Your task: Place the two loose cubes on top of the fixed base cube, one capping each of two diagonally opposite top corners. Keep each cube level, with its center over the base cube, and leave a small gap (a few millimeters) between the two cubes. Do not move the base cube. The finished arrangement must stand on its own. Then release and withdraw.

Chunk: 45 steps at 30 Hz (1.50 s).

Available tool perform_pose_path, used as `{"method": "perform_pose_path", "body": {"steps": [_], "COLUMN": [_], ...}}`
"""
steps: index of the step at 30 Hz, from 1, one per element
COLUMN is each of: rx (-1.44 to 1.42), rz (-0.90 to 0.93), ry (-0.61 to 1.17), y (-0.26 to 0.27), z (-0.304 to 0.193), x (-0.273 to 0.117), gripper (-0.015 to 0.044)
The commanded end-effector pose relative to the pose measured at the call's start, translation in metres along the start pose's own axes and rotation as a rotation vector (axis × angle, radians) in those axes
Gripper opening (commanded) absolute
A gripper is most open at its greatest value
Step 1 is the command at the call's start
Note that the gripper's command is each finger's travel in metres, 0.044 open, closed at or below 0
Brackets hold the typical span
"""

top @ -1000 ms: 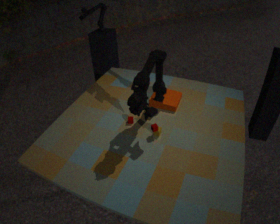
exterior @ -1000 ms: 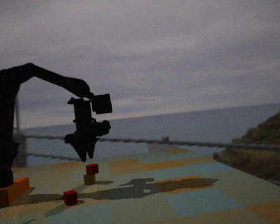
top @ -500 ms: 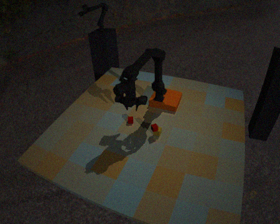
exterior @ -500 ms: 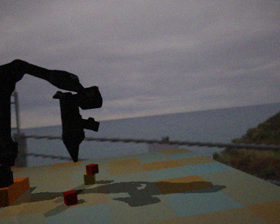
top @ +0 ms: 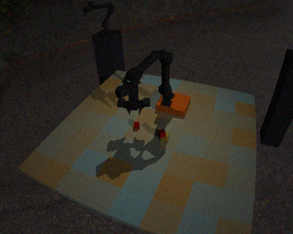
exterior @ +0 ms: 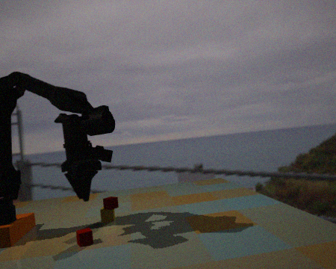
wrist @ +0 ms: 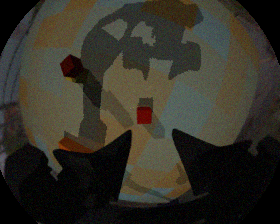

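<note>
The fingers stand open and unloaded above the bench, one red cube below them, another off to one side atop the yellow base cube, mostly hidden in the wrist view

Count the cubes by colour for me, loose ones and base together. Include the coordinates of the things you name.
Red cubes: 2, one on the table (top: 136, 125) (exterior: 84, 237) (wrist: 144, 115), one atop the yellow cube (top: 162, 133) (exterior: 110, 202) (wrist: 71, 66)
Yellow base cube (top: 167, 138) (exterior: 107, 216) (wrist: 69, 78): 1
Total: 3
</note>
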<state>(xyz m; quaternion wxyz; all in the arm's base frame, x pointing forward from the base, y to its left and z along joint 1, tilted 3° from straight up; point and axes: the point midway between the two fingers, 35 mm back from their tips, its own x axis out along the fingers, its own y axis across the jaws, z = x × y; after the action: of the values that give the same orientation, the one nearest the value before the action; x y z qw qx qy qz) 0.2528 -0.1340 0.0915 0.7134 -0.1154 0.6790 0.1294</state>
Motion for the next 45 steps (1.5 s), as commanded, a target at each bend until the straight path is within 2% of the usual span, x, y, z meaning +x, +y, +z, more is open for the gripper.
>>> {"method": "perform_pose_path", "body": {"steps": [1, 11, 37, 43, 45], "rx": [-0.007, -0.007, -0.007, -0.007, -0.007], "rz": [0.022, 0.022, 0.023, 0.023, 0.023], "ry": [0.021, 0.021, 0.022, 0.022, 0.022], "y": [0.005, 0.006, 0.007, 0.007, 0.007], "z": [-0.005, -0.007, -0.007, -0.007, -0.007], "x": [0.033, 0.060, 0.094, 0.094, 0.094], "gripper": [0.0265, 0.0265, 0.0265, 0.0107, 0.0105]}}
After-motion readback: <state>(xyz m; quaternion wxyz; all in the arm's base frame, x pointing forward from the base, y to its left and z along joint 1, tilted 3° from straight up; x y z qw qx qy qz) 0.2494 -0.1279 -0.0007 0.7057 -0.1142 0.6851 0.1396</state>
